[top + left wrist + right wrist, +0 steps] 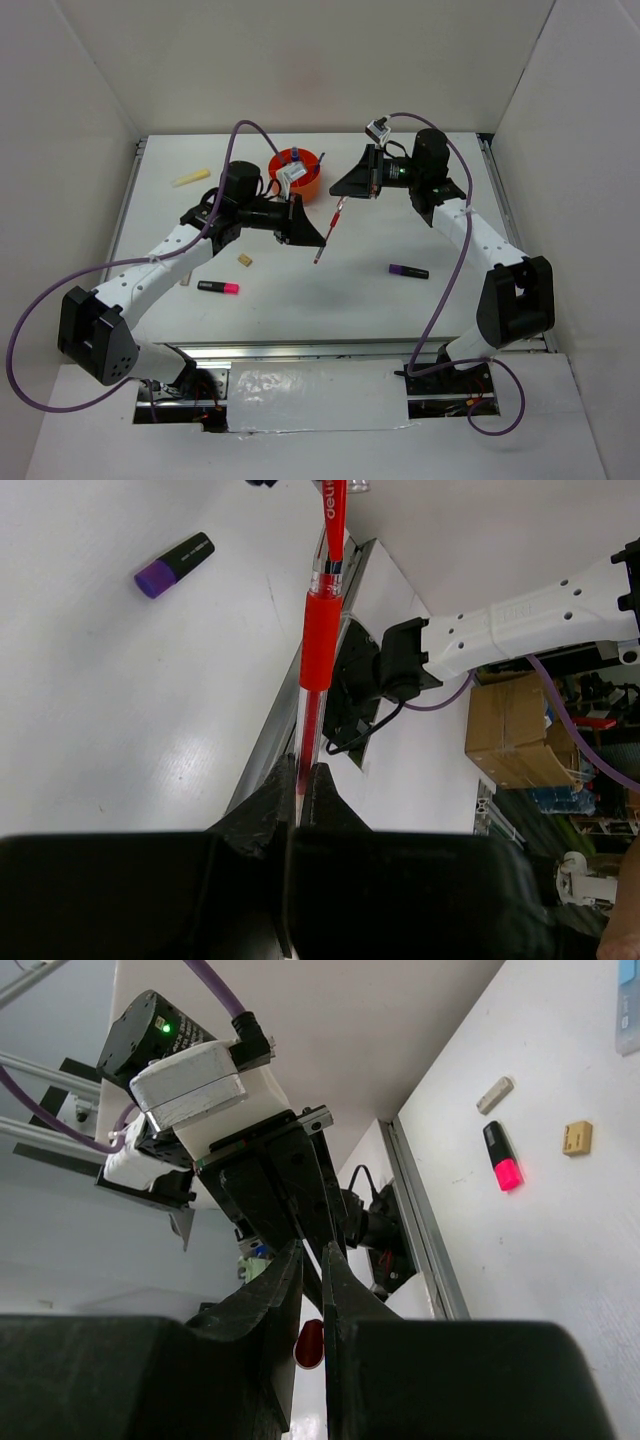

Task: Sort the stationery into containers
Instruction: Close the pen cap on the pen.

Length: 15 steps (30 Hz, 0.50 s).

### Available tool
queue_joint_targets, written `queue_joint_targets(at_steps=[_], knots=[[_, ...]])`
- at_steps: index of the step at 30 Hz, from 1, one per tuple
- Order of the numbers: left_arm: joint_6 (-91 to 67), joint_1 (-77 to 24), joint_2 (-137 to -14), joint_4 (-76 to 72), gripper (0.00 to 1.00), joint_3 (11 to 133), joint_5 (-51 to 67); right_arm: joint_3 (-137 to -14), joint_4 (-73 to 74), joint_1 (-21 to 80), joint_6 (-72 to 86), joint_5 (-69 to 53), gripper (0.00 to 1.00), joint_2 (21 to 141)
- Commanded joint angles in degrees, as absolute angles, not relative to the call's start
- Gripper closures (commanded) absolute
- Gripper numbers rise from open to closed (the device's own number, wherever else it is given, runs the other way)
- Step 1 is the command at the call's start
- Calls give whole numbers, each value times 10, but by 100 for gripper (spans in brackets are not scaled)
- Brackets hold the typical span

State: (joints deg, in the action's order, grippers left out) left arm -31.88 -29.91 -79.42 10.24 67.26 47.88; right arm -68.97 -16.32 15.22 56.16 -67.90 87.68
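Observation:
A red thin pen (329,232) hangs tilted in the air between my two grippers, in front of the orange pot (296,172). My left gripper (314,243) is shut on the pen's lower tip end; in the left wrist view the pen (321,640) runs up from between the jaws (303,770). My right gripper (346,196) is closed on the upper end; the pen's red end (310,1341) shows end-on between its jaws (312,1251). The pot holds a few items, among them a blue-capped one.
On the table lie a pink-black highlighter (218,287), a tan eraser (244,260), a yellow stick (191,178) and a purple-black marker (408,270). The marker also shows in the left wrist view (174,564). White walls enclose the table.

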Motion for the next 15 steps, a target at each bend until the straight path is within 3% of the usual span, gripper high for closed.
queue_joint_targets(at_steps=[1,15], knots=[[-324,-295,-787,82,100,675,488,-686,-191,151,566,-688,100,875],[-321,-294,-793,83,100,689,489,-707,-77,170,462,-670,100,867]])
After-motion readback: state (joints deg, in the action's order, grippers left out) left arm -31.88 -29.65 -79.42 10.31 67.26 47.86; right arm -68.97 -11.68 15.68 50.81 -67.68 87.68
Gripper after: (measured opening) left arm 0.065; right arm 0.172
